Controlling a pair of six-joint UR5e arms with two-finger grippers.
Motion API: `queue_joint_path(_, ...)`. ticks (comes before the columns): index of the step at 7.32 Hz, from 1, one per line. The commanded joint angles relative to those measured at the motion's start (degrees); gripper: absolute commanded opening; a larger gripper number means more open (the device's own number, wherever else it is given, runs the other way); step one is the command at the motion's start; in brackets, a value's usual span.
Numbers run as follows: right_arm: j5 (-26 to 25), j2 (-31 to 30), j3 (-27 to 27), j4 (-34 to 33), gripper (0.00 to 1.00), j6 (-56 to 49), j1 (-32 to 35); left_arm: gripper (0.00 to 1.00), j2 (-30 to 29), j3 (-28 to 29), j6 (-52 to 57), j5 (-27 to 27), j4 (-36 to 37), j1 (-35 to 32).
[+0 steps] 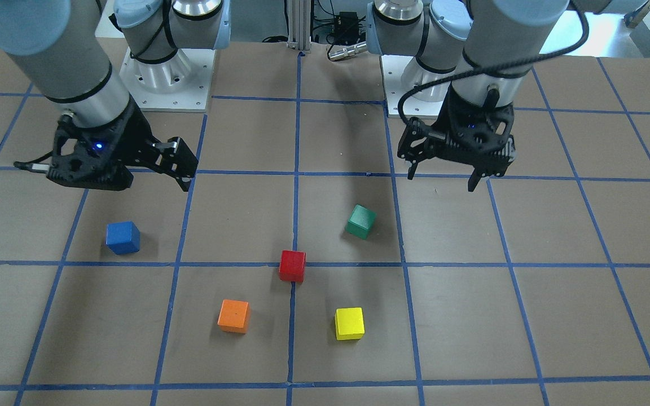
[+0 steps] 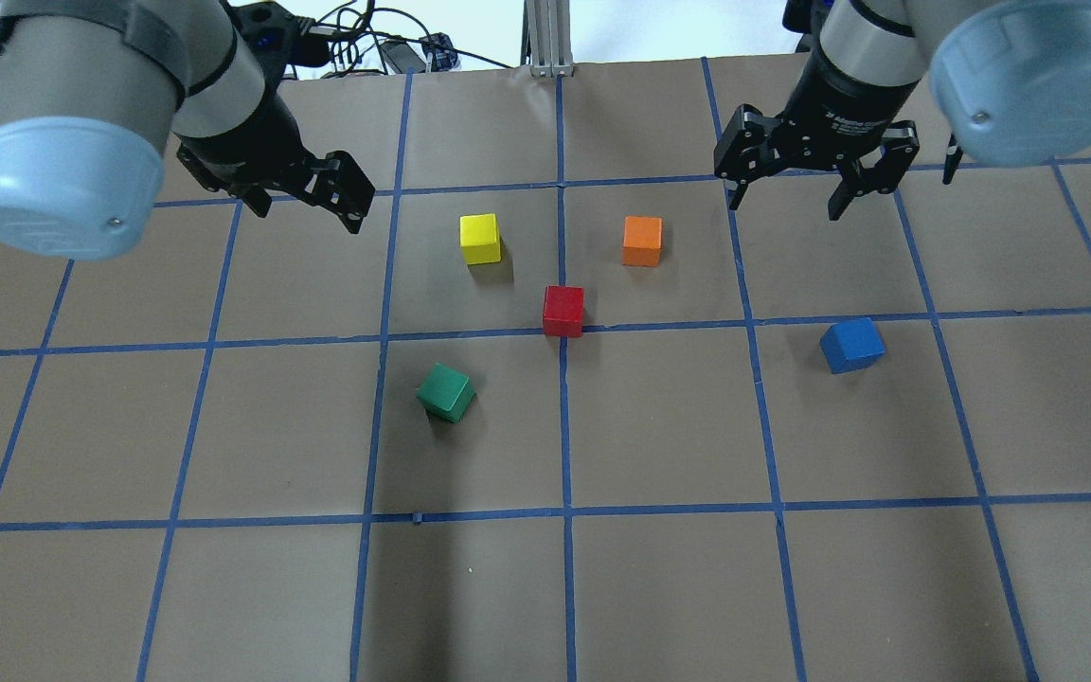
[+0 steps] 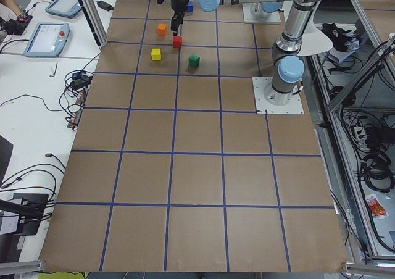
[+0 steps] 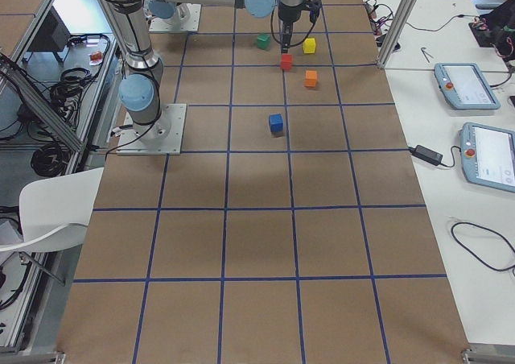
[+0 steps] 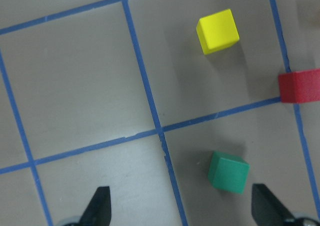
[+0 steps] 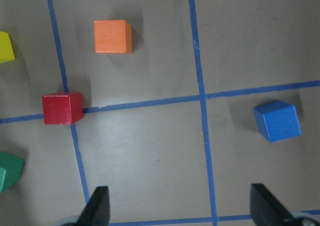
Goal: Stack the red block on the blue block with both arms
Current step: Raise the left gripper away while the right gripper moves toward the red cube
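No words or numbers can be read. The black ring above the right pincer has tiny white print, too blurry to read.

The brown table has blue lines that make squares. Five small blocks sit on it, all apart. The red block sits where two lines cross. The yellow block, orange block and green block are near it. The blue block sits off alone.
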Motion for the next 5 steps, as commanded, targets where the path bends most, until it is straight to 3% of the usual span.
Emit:
queue_joint_path(1, 0.1, 5.9, 0.2, -8.8, 1.0, 4.2, 5.9, 1.0, 2.0, 9.1, -0.9, 0.5, -13.7, 0.1)
queue_joint_path(3, 0.1, 11.4, 0.2, -15.3, 1.0, 9.5, 10.3, 1.0, 2.1, 5.6, -5.1, 0.3, -13.4, 0.0)
queue_joint_path(5, 0.1, 14.5, 0.2, -16.9, 1.0, 9.5, 13.9, 1.0, 2.4, 4.8, -5.0, -0.2, -11.3, 0.2)
